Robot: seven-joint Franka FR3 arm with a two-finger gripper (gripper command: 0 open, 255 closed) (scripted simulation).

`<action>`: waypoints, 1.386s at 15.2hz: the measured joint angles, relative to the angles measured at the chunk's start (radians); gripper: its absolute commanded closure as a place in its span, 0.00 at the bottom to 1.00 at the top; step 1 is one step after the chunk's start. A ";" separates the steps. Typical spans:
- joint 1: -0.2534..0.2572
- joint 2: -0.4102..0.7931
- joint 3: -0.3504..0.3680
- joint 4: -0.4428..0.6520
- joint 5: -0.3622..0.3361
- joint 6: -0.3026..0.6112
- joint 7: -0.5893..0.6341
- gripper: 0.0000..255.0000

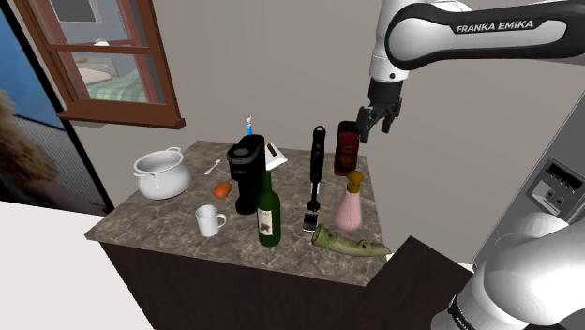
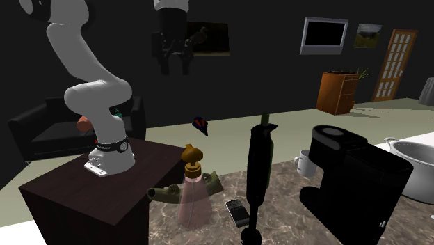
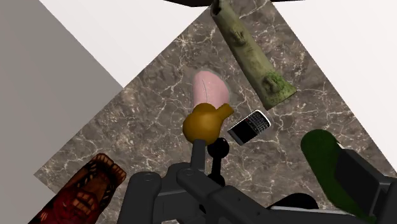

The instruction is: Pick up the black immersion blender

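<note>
The black immersion blender (image 1: 318, 165) stands upright near the middle of the marble table (image 1: 169, 220), between a black coffee machine (image 1: 247, 173) and a pink bottle (image 1: 351, 202). My gripper (image 1: 374, 124) hangs open and empty well above the table's far edge, over a dark red bottle (image 1: 349, 145) and to the shoulder view's right of the blender. In the second exterior view the gripper (image 2: 174, 62) is high above the blender (image 2: 258, 174). From the wrist I look down on the blender (image 3: 218, 150), beside a phone (image 3: 249, 127).
A phone (image 1: 310, 223) lies at the blender's foot. A green bottle (image 1: 269, 211), a white mug (image 1: 208, 222), a white pot (image 1: 160, 173) and a green carved piece (image 1: 349, 244) crowd the table. The arm's stand (image 2: 97, 184) adjoins the table.
</note>
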 measured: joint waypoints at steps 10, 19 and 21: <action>-0.021 0.336 -0.026 0.185 0.026 0.222 0.068 0.00; -0.045 0.658 -0.055 0.490 0.072 0.302 0.102 0.00; -0.050 0.711 -0.058 0.540 0.082 0.316 0.110 0.00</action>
